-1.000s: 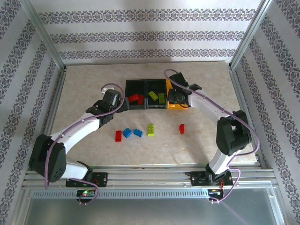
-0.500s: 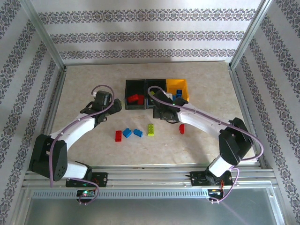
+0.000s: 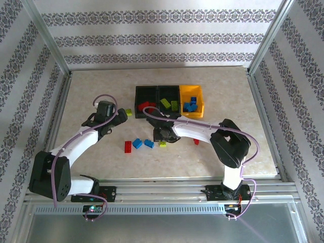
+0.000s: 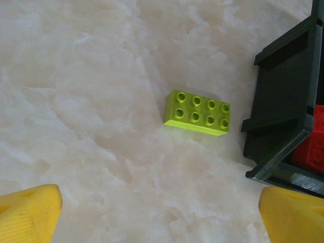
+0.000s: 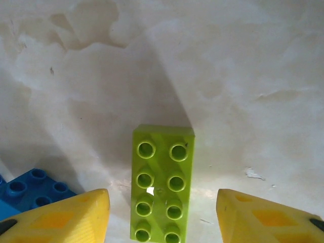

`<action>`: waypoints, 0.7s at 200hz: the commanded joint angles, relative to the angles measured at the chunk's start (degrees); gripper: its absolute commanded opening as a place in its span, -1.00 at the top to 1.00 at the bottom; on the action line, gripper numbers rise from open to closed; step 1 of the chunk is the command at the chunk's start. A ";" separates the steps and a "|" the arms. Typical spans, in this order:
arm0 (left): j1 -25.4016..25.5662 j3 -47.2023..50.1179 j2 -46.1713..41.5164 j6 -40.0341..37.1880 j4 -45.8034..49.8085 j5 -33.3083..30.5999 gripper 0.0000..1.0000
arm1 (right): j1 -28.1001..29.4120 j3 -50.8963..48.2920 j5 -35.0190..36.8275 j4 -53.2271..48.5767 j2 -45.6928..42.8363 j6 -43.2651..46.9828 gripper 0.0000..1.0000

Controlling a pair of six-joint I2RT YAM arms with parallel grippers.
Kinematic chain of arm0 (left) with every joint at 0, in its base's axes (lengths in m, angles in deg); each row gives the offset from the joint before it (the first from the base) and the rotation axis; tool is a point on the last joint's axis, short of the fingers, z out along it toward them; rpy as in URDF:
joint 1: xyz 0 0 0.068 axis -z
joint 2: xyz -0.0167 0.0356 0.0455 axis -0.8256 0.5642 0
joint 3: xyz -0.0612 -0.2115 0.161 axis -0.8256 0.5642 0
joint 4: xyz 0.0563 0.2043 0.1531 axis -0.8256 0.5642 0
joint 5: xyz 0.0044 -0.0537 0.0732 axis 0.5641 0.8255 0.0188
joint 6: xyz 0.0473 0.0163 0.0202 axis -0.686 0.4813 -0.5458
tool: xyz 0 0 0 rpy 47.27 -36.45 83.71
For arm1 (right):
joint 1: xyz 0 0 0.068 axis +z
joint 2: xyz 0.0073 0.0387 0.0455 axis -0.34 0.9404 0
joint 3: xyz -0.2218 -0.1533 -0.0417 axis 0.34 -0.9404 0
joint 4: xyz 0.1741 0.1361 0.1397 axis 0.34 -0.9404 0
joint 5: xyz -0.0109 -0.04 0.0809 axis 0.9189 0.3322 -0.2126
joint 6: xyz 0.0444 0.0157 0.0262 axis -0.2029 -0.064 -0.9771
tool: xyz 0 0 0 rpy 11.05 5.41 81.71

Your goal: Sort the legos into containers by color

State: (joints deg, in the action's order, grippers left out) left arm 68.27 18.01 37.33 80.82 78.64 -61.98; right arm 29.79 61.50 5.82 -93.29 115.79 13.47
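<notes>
While your right hand (image 5: 162,218) hovers with jaws apart astride a lime brick (image 5: 163,182) lying studs-up on the table (image 5: 243,76), clear of both fingers, your left hand (image 4: 161,217) stands wide open above a second lime brick (image 4: 197,112) just beside the black end of the containers (image 4: 283,101); red bricks (image 4: 315,139) lie inside it.

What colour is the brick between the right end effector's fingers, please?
Lime green brick, clearest in the right wrist view.

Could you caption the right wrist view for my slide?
Right gripper open above a lime green brick lying on the table.
</notes>
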 commanded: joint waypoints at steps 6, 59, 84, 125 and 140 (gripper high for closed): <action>-1.06 0.91 -1.19 1.26 -1.31 0.37 -0.99 | 0.47 1.29 -1.14 0.18 1.53 -0.82 -0.15; -1.44 1.11 -1.24 1.55 -1.66 1.19 -0.99 | 0.52 1.14 -2.17 1.21 3.90 -1.05 -0.03; -1.58 1.16 -1.25 1.63 -1.64 1.35 -0.99 | 0.50 1.13 -2.54 1.58 4.81 -1.05 0.04; -1.82 1.34 -1.17 1.77 -1.93 1.63 -0.99 | 0.51 1.45 -2.66 1.67 5.77 -0.71 0.20; -1.90 1.35 -1.13 1.81 -1.93 1.72 -0.99 | 0.45 1.47 -2.62 1.59 5.72 -0.67 0.25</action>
State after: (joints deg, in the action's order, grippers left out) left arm 67.51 18.71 37.04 81.89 78.53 -60.91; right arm 29.79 61.85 3.88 -92.17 120.16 13.25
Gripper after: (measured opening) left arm 0.996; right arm 0.389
